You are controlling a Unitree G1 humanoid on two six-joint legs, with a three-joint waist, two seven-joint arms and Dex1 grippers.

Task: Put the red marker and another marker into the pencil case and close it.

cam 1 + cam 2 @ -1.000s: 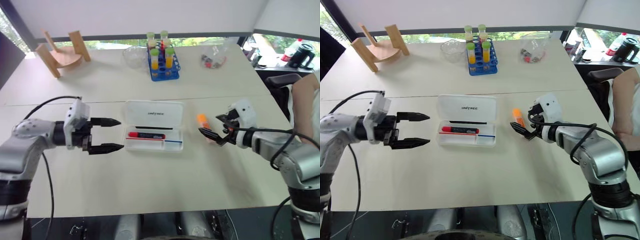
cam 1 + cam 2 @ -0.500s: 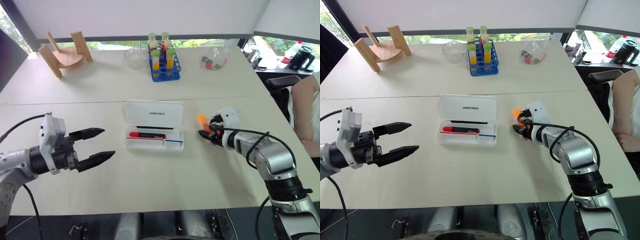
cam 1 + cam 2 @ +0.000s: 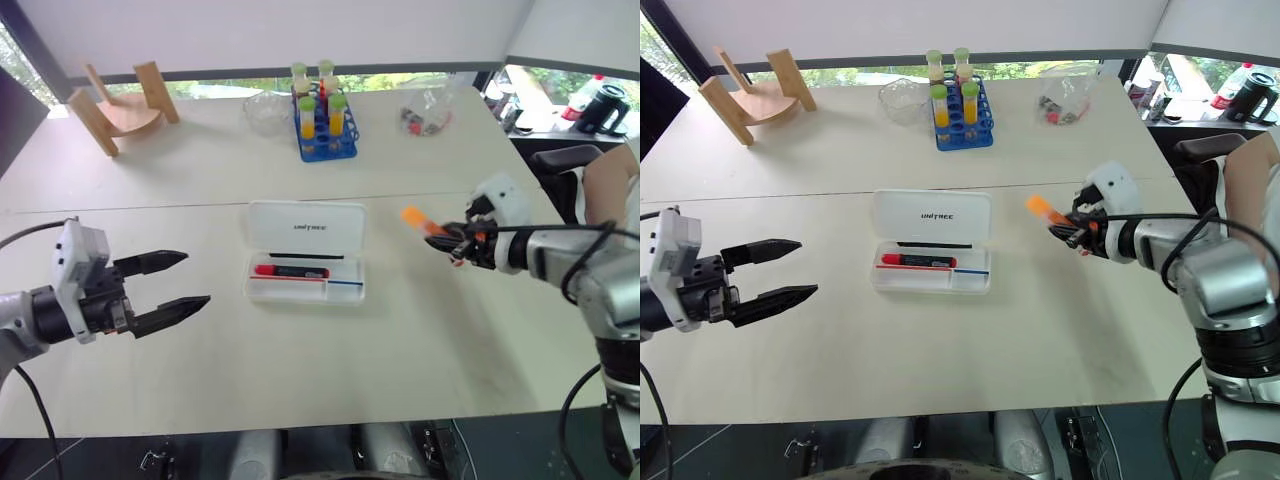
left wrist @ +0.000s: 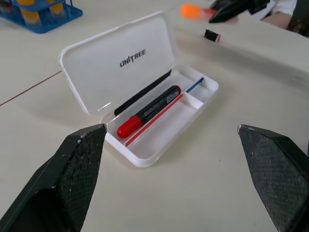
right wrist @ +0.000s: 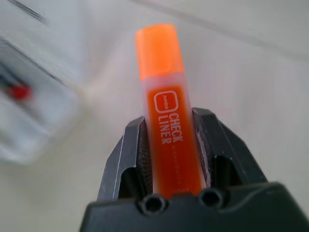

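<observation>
White surface [image 3: 300, 380]: pencil case [image 3: 306, 228] lid reads "UNITREE". My right gripper [image 5: 170, 140] clamps highlighter [image 5: 164, 106] labelled "CHECK LINER"; left gripper [image 3: 180, 281] spread wide.

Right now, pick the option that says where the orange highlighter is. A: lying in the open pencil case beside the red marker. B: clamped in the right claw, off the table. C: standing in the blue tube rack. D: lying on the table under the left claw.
B: the orange highlighter sits clamped between the fingers of the right claw, lifted off the table to the right of the open pencil case.
</observation>
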